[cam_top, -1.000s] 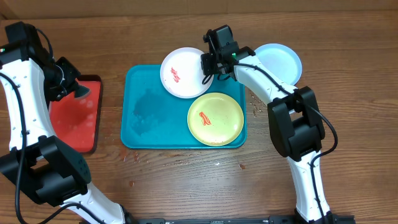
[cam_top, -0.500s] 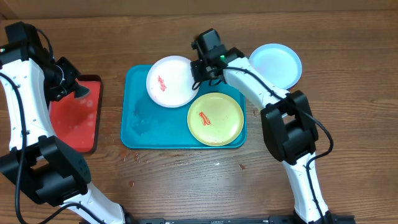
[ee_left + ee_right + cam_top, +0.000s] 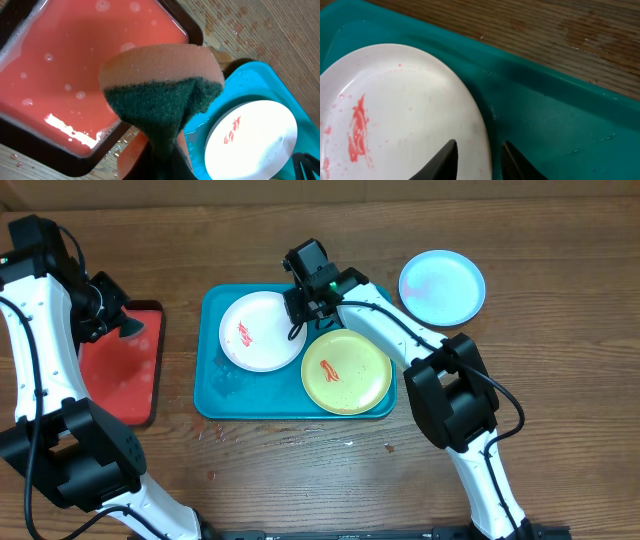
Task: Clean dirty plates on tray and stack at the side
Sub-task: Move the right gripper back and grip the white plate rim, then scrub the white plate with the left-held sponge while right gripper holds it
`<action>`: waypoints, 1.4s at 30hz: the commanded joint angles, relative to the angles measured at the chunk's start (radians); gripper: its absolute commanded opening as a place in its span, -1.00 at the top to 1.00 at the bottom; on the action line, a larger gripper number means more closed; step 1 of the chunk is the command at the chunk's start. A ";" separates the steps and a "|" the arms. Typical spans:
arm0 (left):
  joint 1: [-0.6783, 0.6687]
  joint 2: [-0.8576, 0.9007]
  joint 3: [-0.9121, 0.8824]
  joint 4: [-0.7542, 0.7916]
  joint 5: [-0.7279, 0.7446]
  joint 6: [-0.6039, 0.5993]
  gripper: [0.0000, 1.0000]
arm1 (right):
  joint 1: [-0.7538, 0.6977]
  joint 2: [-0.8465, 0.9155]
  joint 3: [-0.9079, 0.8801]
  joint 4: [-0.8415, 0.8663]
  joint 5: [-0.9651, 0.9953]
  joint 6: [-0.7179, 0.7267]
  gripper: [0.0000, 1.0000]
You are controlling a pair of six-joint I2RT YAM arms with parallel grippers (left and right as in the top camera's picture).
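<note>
Item 1, right arm [image 3: 390,325]: reaches from the near desk [image 3: 560,400] edge across the yellow-green plate [image 3: 346,370] to the far side of the tray [image 3: 215,395], wrist tipped downward. Right fingers [image 3: 446,159]: narrow, straddling but not pinching the right rim of the white plate [image 3: 262,330]

Item 2, left arm [image 3: 40,350]: raised and bent over the red tray [image 3: 120,385]. Left fingers [image 3: 108,312]: closed, squeezing a sponge [image 3: 160,80], orange side up, green scouring face toward the camera

Item 3, plates: white, red smear, lying in the tray's far left half; yellow-green, orange smear, in the near right corner, just beside the white; light blue plate [image 3: 442,287] on the desk, right of the tray
</note>
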 commanded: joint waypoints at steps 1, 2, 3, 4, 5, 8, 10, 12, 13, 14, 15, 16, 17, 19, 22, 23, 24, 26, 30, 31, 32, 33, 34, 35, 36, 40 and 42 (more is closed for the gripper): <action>-0.002 0.003 0.000 0.000 0.004 0.019 0.92 | -0.013 0.039 -0.002 0.018 0.042 0.002 0.39; -0.002 0.003 0.000 0.000 0.004 0.019 0.92 | -0.014 0.044 -0.002 0.029 0.046 -0.008 0.39; -0.002 0.003 0.000 0.001 0.004 0.019 0.91 | -0.016 0.050 -0.002 0.042 0.048 -0.029 0.39; -0.002 0.003 -0.001 0.001 0.005 0.019 0.92 | -0.016 0.055 -0.002 0.053 0.048 -0.052 0.40; -0.002 0.003 0.000 0.000 0.005 0.019 0.91 | -0.015 0.058 -0.002 0.056 0.049 -0.055 0.40; -0.002 0.003 -0.001 -0.001 0.005 0.019 0.92 | -0.013 0.075 -0.002 0.050 0.032 -0.055 0.39; -0.002 0.003 0.000 -0.001 0.005 0.019 0.92 | -0.009 0.088 -0.002 0.048 -0.011 -0.055 0.40; -0.003 0.003 -0.001 0.000 0.007 0.019 0.92 | -0.005 0.093 -0.002 0.044 -0.037 -0.054 0.41; -0.003 0.003 0.000 0.000 0.015 0.019 0.92 | -0.002 0.093 -0.002 0.042 -0.039 -0.054 0.47; -0.004 0.003 -0.001 -0.001 0.026 0.019 0.92 | 0.001 0.093 -0.002 0.041 -0.039 -0.054 0.58; -0.007 0.003 -0.001 -0.001 0.043 0.020 0.91 | 0.003 0.093 -0.002 0.042 -0.039 -0.053 0.72; -0.015 0.003 -0.001 0.000 0.069 0.024 0.91 | 0.006 0.093 -0.002 0.042 -0.039 -0.033 0.89; -0.023 0.003 -0.001 0.002 0.089 0.034 0.91 | 0.008 0.093 -0.002 0.042 -0.039 -0.010 0.92; -0.045 0.003 -0.004 0.010 0.120 0.061 0.92 | 0.009 0.093 -0.002 0.037 -0.039 0.075 0.93; -0.093 0.004 -0.024 0.035 0.125 0.064 0.91 | 0.009 0.093 -0.001 0.016 -0.047 0.262 0.93; -0.134 0.005 -0.054 0.076 0.125 0.064 0.91 | 0.009 0.093 -0.001 0.002 -0.087 0.297 0.93; -0.156 0.006 -0.072 0.103 0.125 0.064 0.91 | 0.009 0.093 -0.001 -0.002 -0.108 0.296 0.93; -0.206 0.013 -0.117 0.169 0.126 0.064 0.91 | 0.009 0.093 -0.001 -0.017 -0.115 0.300 0.93; -0.310 0.054 -0.198 0.295 0.126 0.035 0.91 | 0.009 0.093 -0.002 -0.037 -0.114 0.299 0.93; -0.334 0.068 -0.211 0.320 0.132 0.024 0.92 | 0.009 0.093 -0.002 -0.039 -0.114 0.299 0.93; -0.362 0.089 -0.222 0.348 0.146 0.023 0.92 | 0.009 0.093 -0.002 -0.039 -0.114 0.299 0.93; -0.389 0.111 -0.226 0.370 0.161 0.023 0.92 | 0.009 0.093 -0.002 -0.039 -0.114 0.299 0.93; -0.416 0.137 -0.226 0.389 0.170 0.023 0.92 | 0.009 0.093 -0.002 -0.039 -0.114 0.299 0.93; -0.441 0.161 -0.226 0.407 0.169 0.023 0.91 | 0.009 0.093 -0.002 -0.039 -0.114 0.299 0.93; -0.463 0.183 -0.226 0.422 0.169 0.023 0.91 | 0.009 0.093 -0.002 -0.040 -0.114 0.299 0.93; -0.521 0.251 -0.226 0.461 0.169 0.022 0.92 | 0.009 0.093 -0.002 -0.042 -0.114 0.299 0.93; -0.531 0.275 -0.226 0.474 0.169 0.023 0.92 | 0.009 0.093 -0.002 -0.046 -0.114 0.299 0.93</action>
